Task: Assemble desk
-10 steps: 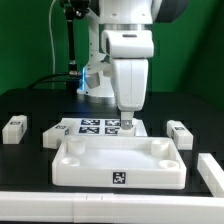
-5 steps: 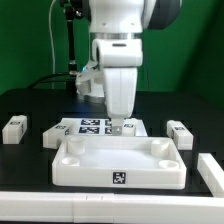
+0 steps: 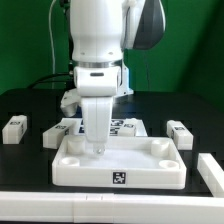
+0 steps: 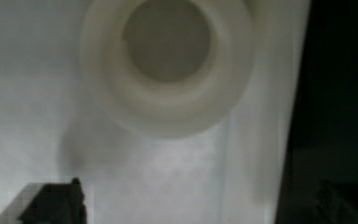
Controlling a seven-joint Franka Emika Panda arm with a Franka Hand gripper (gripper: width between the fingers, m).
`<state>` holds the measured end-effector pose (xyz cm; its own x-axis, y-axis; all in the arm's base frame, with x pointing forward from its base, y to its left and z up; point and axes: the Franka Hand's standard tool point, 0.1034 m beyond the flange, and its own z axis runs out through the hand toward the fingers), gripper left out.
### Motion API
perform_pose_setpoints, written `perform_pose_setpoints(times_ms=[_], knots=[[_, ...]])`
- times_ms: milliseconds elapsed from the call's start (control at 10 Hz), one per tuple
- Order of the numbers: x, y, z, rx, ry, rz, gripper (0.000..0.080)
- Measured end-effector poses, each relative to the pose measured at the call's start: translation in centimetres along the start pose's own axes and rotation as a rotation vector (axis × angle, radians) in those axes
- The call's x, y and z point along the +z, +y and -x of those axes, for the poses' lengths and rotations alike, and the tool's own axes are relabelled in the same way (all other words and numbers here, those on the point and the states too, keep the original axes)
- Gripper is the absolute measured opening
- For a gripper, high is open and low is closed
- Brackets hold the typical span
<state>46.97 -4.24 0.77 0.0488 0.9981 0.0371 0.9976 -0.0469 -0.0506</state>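
Observation:
The white rimmed tabletop [image 3: 150, 172] lies in the middle of the black table, a marker on its front wall. My gripper [image 3: 97, 148] points straight down over its back part, towards the exterior view's left, fingertips just above or at the panel. In the wrist view the white panel fills the left and middle with a round corner socket [image 4: 167, 60], black table at the right. My gripper [image 4: 185, 212] is open, with the tabletop's rim between the dark fingertips [image 4: 51, 205]. Four white legs show: one [image 3: 13, 128] at the exterior view's left, one [image 3: 180, 133] at its right, two by the marker board.
The marker board [image 3: 128, 127] lies flat behind the tabletop, partly hidden by the arm. A white bar [image 3: 60, 206] runs along the table's front edge. Black table [image 3: 30, 160] shows on both sides of the tabletop.
The arm has moved towards the exterior view's left and forward, from over the marker board to over the tabletop's back part, and has come lower.

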Motion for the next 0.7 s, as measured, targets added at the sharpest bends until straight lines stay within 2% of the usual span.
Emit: perform_pose_setpoints(times_ms=[200, 400, 500, 600, 700], knots=[[0.00, 0.01, 0.03, 0.001, 0.000, 0.000, 0.0627], [0.10, -0.07, 0.02, 0.001, 0.000, -0.003, 0.0359], [0.12, -0.10, 0.02, 0.001, 0.000, -0.004, 0.0359], [0.15, -0.12, 0.02, 0.001, 0.001, -0.004, 0.0177], [0.14, -0.10, -0.01, 0.001, 0.001, -0.004, 0.0063]])
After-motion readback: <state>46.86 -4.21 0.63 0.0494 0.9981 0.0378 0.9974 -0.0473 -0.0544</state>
